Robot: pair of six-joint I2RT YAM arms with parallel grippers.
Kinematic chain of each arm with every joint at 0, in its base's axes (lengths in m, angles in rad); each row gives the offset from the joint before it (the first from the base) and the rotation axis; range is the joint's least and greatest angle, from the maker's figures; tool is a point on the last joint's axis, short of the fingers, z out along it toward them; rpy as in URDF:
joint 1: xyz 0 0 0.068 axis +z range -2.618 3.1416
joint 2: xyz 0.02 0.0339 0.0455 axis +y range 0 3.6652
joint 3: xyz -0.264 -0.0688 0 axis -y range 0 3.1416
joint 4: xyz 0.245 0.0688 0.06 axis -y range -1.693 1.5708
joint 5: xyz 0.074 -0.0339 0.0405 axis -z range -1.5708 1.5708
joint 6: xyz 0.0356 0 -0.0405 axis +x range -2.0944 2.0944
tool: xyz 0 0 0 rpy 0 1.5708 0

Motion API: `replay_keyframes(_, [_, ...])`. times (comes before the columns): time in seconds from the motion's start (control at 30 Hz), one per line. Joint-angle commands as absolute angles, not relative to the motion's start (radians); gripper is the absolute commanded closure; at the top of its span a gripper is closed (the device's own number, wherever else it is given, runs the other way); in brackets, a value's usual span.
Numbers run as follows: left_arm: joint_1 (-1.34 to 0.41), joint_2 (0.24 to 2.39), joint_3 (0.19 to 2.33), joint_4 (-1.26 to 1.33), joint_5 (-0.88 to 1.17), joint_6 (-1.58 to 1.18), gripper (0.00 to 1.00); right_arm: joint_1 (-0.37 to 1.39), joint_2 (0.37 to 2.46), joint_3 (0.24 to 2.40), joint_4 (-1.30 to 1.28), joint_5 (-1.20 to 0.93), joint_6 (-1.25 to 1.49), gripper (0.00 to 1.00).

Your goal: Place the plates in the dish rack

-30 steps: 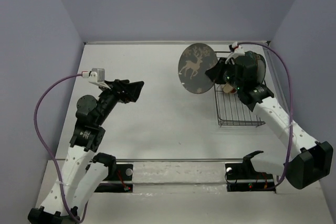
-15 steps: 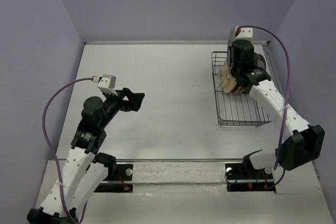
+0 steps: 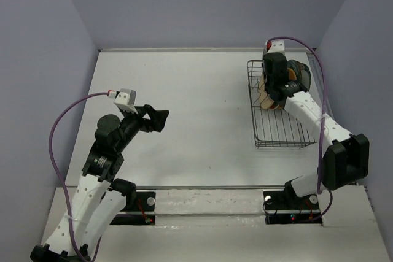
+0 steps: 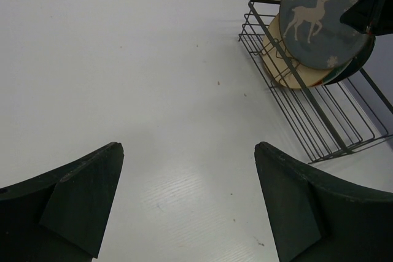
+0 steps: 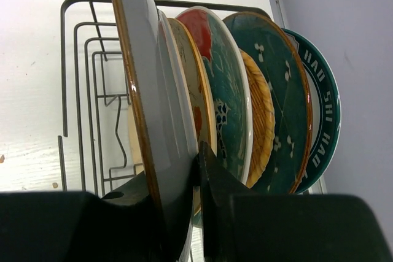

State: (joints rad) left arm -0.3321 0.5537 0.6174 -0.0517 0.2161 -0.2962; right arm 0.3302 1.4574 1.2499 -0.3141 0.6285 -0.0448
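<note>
The white table [image 3: 184,90] carries the black wire dish rack [image 3: 253,115] at its 2 o'clock corner, near the right wall [image 3: 362,35]. All six plates [image 5: 227,84] look stood on edge at the rack's 12 o'clock end. The front one, the grey deer plate [image 4: 322,16], is pinched by the right gripper [image 5: 178,182], so only letting go seems left. Room to withdraw lies toward 6 o'clock, over unfilled prongs [image 3: 279,130]. The left gripper [image 4: 187,151], spread wide, hovers at 9 o'clock, well apart.

There are six plates [image 5: 227,90], and one of them is the grey plate [image 5: 153,108]. There is one dish rack [image 3: 279,133]. There are two robot arms, the left arm [image 3: 101,151] and the right arm [image 3: 316,118].
</note>
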Motion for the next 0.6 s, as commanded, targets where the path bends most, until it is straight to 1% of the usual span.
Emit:
replay_keyframes(0.0, [-0.336, 0.543, 0.627, -0.032, 0.195, -0.279, 0.01, 0.311, 1.46, 1.23, -0.183, 0.612, 0.055, 0.93])
replay_keyframes(0.33, [-0.328, 0.56, 0.627, -0.031, 0.19, -0.279, 0.01, 0.311, 1.462, 1.196, -0.175, 0.563, 0.138, 0.93])
replay_keyframes(0.57, [-0.321, 0.568, 0.626, -0.026, 0.195, -0.282, 0.01, 0.302, 1.486, 1.366, -0.27, 0.684, 0.063, 0.93])
